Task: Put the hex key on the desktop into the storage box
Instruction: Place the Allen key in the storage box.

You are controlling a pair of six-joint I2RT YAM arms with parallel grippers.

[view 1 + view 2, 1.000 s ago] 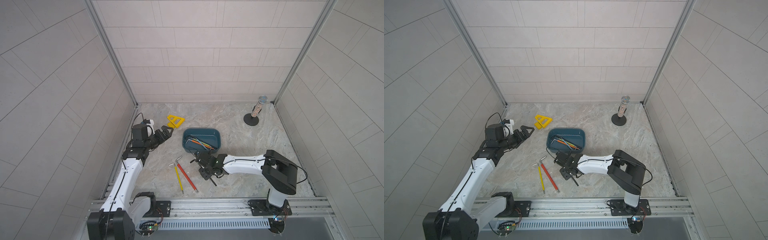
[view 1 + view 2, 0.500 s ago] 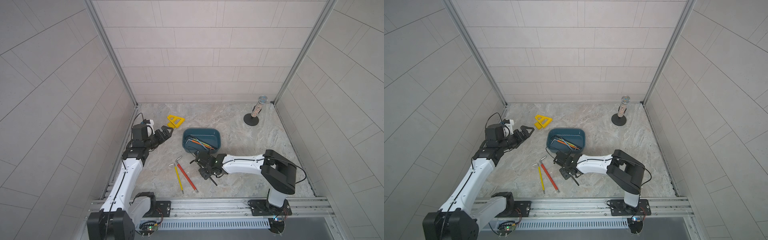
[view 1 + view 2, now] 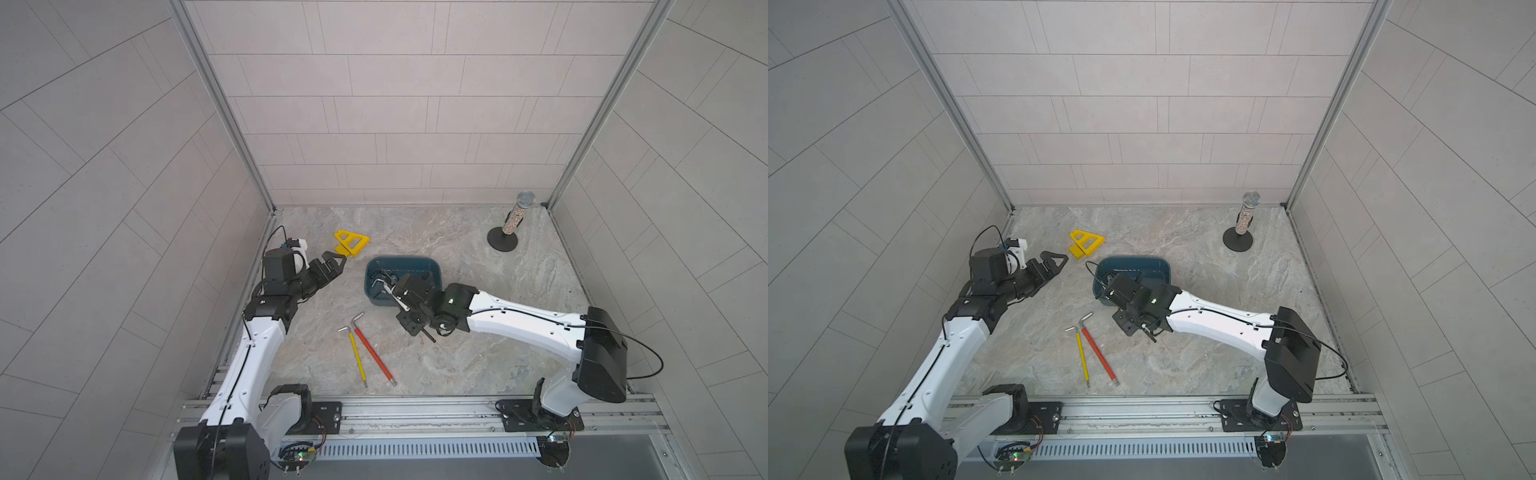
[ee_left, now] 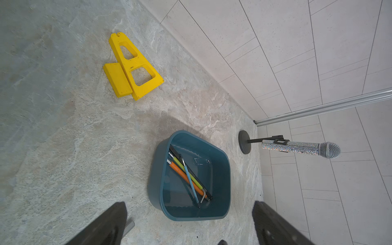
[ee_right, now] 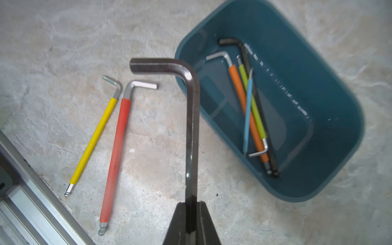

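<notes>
Firmly between right jaws: hex key.

Pale grey tiled walls close in three sides of the marbled stone bench, aluminium posts stand in the back corners and a rail edges the front.

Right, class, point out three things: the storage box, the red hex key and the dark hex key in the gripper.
storage box [image 5: 297,137]: right wrist view, bare floor inside.
red hex key [image 5: 116,152]: right wrist view, middle of red sleeve.
dark hex key [image 5: 192,131]: right wrist view, long shaft.
</notes>
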